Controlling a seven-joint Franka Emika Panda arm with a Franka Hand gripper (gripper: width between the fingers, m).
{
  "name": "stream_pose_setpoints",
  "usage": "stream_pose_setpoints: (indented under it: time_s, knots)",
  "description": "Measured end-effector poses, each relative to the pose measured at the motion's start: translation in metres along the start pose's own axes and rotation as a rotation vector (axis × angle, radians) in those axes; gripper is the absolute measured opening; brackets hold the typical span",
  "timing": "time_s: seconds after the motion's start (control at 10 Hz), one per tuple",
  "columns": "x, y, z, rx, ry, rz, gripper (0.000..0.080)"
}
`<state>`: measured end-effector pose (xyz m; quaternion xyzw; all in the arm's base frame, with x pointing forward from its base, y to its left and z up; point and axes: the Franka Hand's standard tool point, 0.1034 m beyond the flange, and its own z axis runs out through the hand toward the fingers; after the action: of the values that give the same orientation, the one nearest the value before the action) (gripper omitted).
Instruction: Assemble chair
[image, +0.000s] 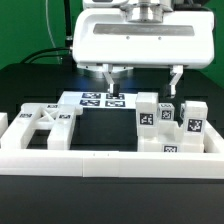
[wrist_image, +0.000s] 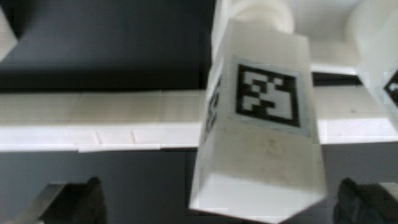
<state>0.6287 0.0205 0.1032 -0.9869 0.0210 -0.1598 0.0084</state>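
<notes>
My gripper hangs open above the right half of the table, its two fingers spread wide. In the wrist view the gripper has a white chair post with a black-and-white tag standing between its dark fingertips, with a gap on each side. In the exterior view this post stands upright among other tagged white chair posts. An X-braced chair frame lies flat at the exterior view's left. The jaws hold nothing.
The marker board lies behind the dark mat, under the finger at the exterior view's left. A long plain white border rail runs along the front and also shows in the wrist view. A low tagged white block sits front right.
</notes>
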Motion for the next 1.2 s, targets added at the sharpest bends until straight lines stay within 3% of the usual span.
stream_pose_setpoints:
  time_s: [0.1, 0.3, 0.5, 0.8, 1.0, 1.2]
  knots:
    - [0.003, 0.0, 0.002, 0.008, -0.035, -0.004, 0.0649]
    - [-0.005, -0.007, 0.001, 0.044, -0.217, 0.012, 0.0649]
    - [-0.015, -0.006, 0.003, 0.061, -0.373, 0.052, 0.0649]
    - [-0.013, 0.005, 0.015, 0.053, -0.438, 0.155, 0.0649]
    - [-0.012, 0.002, 0.014, 0.048, -0.441, 0.143, 0.0649]
    - [-0.011, -0.002, 0.014, 0.048, -0.438, 0.144, 0.038]
